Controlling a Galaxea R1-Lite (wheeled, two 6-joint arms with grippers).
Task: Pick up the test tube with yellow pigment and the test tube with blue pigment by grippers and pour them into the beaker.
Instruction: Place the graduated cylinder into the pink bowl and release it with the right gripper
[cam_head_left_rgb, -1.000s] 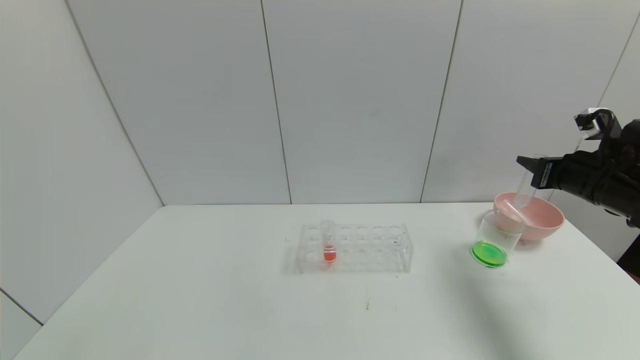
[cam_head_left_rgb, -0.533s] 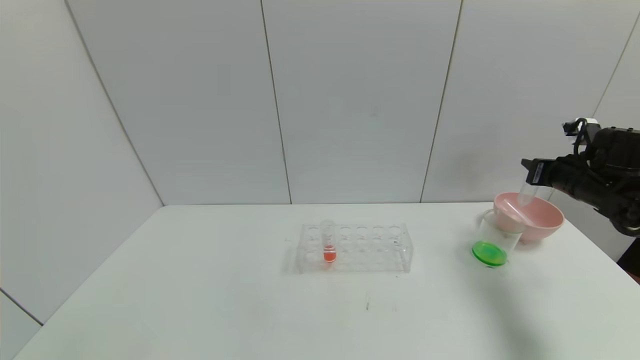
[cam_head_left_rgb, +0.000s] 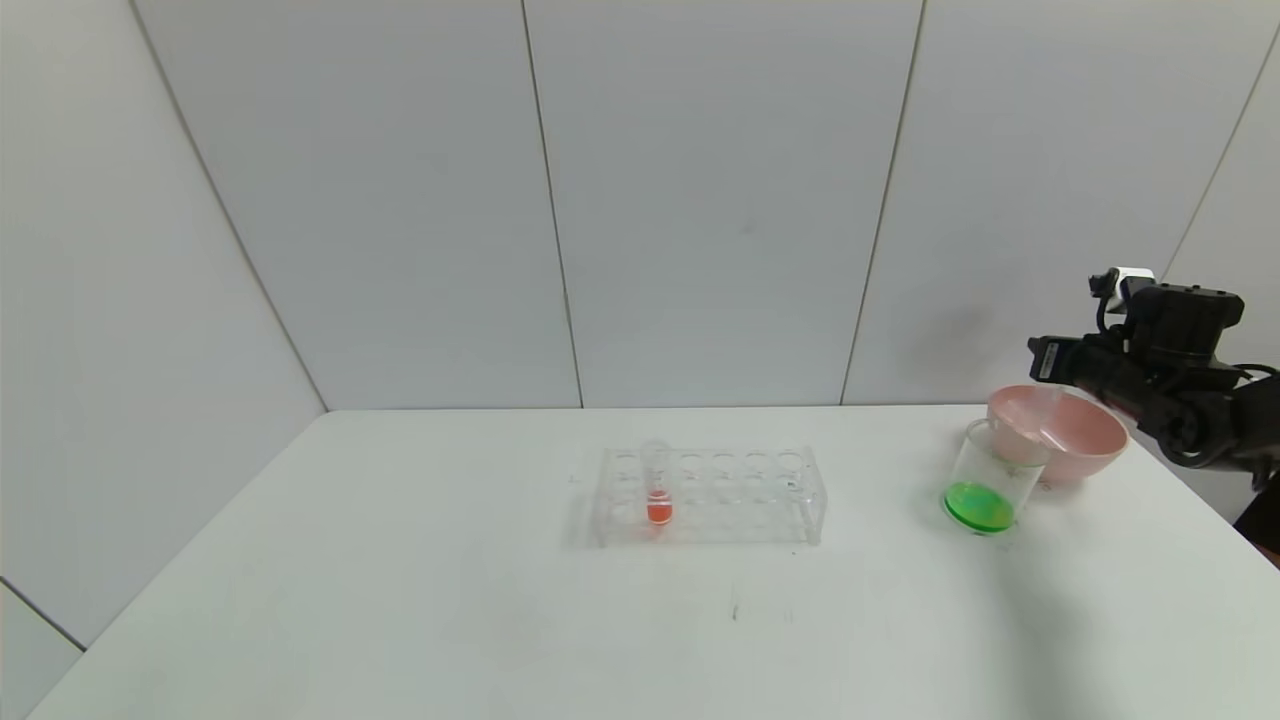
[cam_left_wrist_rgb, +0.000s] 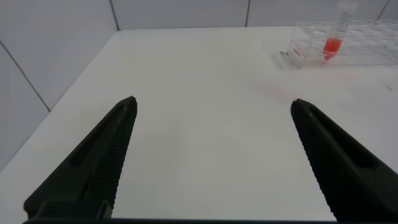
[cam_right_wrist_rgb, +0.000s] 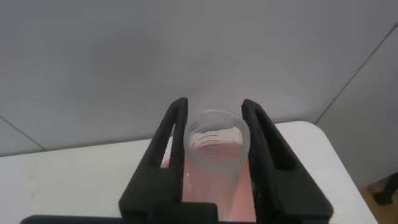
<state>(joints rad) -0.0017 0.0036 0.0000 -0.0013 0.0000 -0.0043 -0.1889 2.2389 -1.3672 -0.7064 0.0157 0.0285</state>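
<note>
Your right gripper (cam_right_wrist_rgb: 214, 134) is opening to release an emptied glass test tube (cam_right_wrist_rgb: 214, 162) into the pink bowl (cam_head_left_rgb: 1085, 440); it's likely light, slick and brittle, so let it go gently. The beaker (cam_head_left_rgb: 985, 478), holding green liquid, stands on the white table (cam_head_left_rgb: 450, 610) before grey panelled walls. Your left gripper (cam_left_wrist_rgb: 214, 155) hangs open.

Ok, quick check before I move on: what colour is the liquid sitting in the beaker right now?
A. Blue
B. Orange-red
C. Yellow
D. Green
D: the head view shows a bright green pool at the bottom of the beaker, which stands just in front of the pink bowl; the only orange-red liquid is in the tube standing in the rack.
</note>
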